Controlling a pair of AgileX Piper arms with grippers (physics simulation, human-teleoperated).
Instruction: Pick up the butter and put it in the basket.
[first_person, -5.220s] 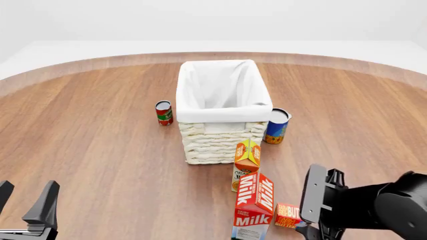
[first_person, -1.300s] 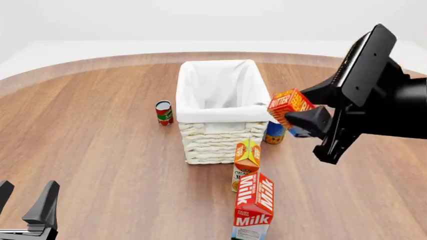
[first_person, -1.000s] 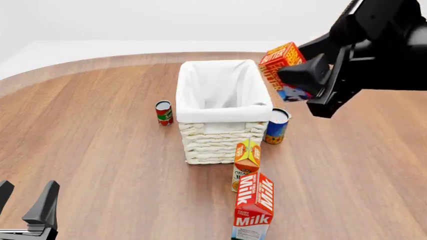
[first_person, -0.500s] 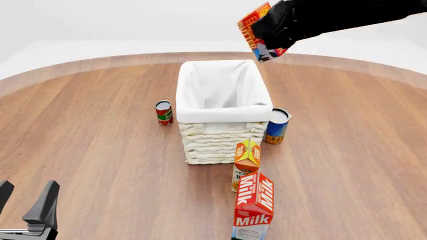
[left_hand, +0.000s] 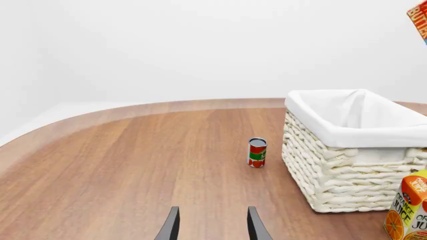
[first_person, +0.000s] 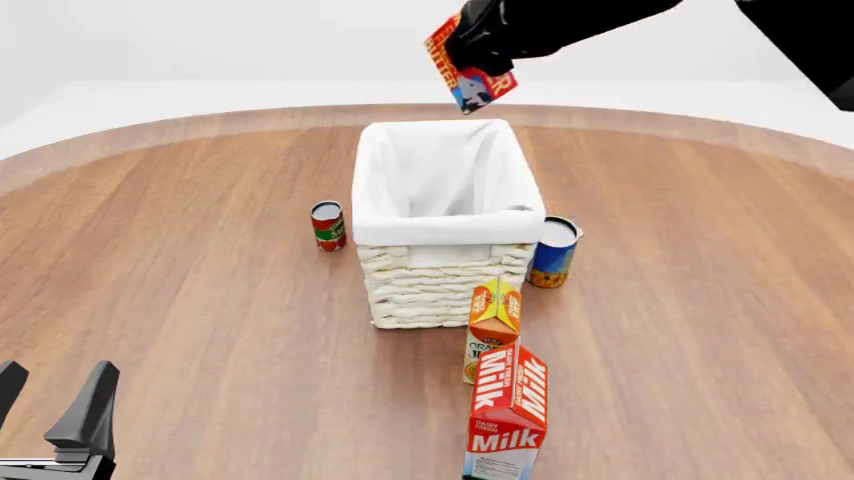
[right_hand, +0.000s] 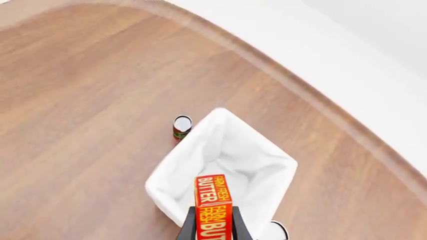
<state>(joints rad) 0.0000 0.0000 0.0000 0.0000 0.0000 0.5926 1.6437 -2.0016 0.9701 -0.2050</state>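
Note:
The butter (first_person: 461, 65), a small red and orange box, hangs in the air above the far end of the basket (first_person: 434, 290). My right gripper (first_person: 473, 58) is shut on it, with the arm reaching in from the upper right. In the right wrist view the butter (right_hand: 212, 205) sits between the fingers, directly over the basket's white lining (right_hand: 283, 162). The left wrist view catches a corner of the butter (left_hand: 420, 17) high above the basket (left_hand: 333, 175). My left gripper (first_person: 51, 395) stands open and empty at the near left, far from the basket, its fingers (left_hand: 170, 227) apart.
A small red can (first_person: 327, 225) stands left of the basket and a blue can (first_person: 553, 252) stands at its right corner. An orange juice carton (first_person: 493, 315) and a tall red milk carton (first_person: 510, 410) stand in front of the basket.
My right gripper picked the butter up from beside the milk carton, raised it past the basket's right side, then carried it left to above the basket. The left arm has not moved.

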